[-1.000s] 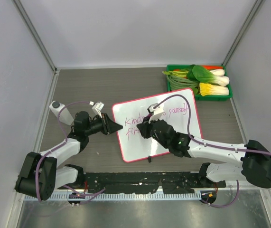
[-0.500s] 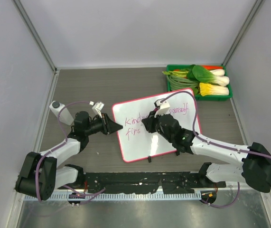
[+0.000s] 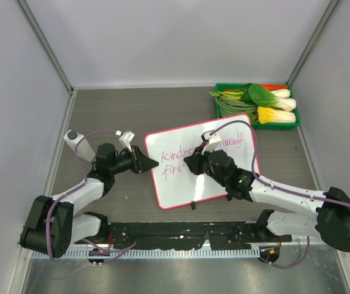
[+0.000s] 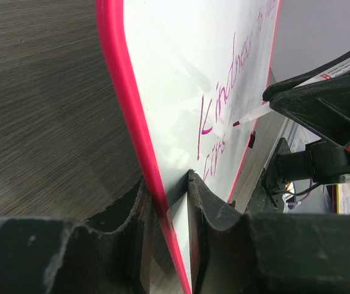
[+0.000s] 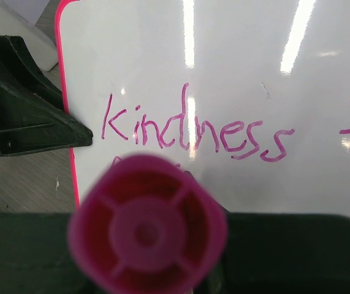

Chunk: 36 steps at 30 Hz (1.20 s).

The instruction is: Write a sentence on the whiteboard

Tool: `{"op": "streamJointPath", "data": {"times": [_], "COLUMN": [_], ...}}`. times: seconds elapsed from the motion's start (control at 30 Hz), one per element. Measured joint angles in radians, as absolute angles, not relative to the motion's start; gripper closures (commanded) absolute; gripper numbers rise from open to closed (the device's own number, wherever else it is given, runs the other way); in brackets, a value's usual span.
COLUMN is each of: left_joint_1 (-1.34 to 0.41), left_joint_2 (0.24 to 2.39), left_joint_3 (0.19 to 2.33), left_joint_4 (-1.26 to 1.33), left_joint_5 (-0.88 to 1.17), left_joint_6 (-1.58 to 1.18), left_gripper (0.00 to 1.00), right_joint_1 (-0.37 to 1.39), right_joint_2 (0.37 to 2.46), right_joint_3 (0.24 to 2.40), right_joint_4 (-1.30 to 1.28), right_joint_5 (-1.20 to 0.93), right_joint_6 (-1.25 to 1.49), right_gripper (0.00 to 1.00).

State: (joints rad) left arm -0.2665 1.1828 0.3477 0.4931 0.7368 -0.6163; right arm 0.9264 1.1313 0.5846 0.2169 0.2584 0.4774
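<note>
The whiteboard (image 3: 184, 191) lies tilted on the table, glossy white with a thin pink frame (image 4: 121, 104). My left gripper (image 3: 152, 163) is shut on its left edge, one finger on each face (image 4: 167, 180). The sentence (image 3: 176, 153) is in pink handwriting: "Kindness" (image 5: 193, 131) on the top line, more words to its right, and "firs" (image 3: 171, 169) below. My right gripper (image 3: 194, 164) is over the board's middle, shut on a pink marker (image 5: 147, 229). The marker's tip (image 4: 239, 122) is at the board just right of "firs". The marker's butt end hides the second line in the right wrist view.
A green tray (image 3: 277, 127) of vegetables stands at the back right, touching the board's far corner. A small white cylinder (image 3: 74, 140) sits at the left near the wall. A small black clip (image 3: 192, 205) sticks out from the board's near edge. Grey walls close in both sides.
My right arm has shifted a little to the right over the board with the marker. The left gripper and the board have stayed still.
</note>
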Motion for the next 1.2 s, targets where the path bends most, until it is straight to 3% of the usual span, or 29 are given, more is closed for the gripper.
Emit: {"op": "streamJointPath", "data": {"times": [1.2], "left_joint_1": [-0.266], "left_joint_2": [1.183], "left_joint_3": [0.348], "left_joint_4": [0.493], "left_joint_5": [0.736], "left_joint_6": [-0.616], "left_gripper": [1.00], "right_joint_1": [0.927], "right_joint_2": [1.129], "right_joint_3": [0.585], "right_joint_4": [0.190], "right_joint_5": [0.327], "right_joint_6": [0.474], "right_gripper": [0.99]}}
